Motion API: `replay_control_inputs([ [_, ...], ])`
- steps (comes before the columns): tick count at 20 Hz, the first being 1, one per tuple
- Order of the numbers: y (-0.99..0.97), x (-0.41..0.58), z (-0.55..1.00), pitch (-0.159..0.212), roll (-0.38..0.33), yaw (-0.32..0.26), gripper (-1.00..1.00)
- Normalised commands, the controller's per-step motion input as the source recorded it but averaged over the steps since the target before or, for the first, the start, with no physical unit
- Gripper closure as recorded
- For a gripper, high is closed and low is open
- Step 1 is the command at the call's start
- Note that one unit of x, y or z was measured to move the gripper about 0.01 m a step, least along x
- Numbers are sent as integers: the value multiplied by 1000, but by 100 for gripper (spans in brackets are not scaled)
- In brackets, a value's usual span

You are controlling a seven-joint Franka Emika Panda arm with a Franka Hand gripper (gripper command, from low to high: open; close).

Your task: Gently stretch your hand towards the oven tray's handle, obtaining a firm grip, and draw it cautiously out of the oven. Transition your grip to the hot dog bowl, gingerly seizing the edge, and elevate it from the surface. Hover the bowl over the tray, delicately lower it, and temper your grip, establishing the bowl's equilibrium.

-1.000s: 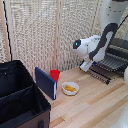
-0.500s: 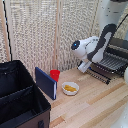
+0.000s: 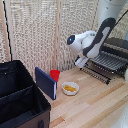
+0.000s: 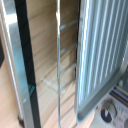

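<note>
The exterior view showed the flat dark wire oven tray (image 3: 111, 61) lying partly drawn out of the boxy dark grey and silver toaster oven (image 3: 118, 47), at that view's right edge. Its thin parallel bars ran side to side, parallel to the oven's front edge, and its long axis, along the dark front bar handle (image 3: 96, 65), lay crosswise to the pull. The white arm's pincer (image 3: 80, 62) was seen at the handle's near end; whether it was closed on the bar could not be told. In the wrist view the tray's bars (image 4: 102, 45) filled the frame beside the oven's glass door (image 4: 47, 65), with no fingers visible.

It was judged that the pull would be done best straight across the bars, level and slow, so the rack would not jam.

The small round white bowl of yellow-orange food (image 3: 70, 88) sat on the light wooden table (image 3: 95, 107), well apart from the tray, near a small red cup (image 3: 55, 75).
</note>
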Motion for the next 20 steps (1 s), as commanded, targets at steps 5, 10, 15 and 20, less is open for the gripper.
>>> replay_control_inputs([
  [5, 218, 0, 539, -9, 160, -252, -100],
  [10, 208, 0, 481, 0, 187, -249, -100],
  [15, 311, 10, 373, 8, 229, -195, -100],
  [20, 406, 0, 315, 2, 232, -162, -100],
])
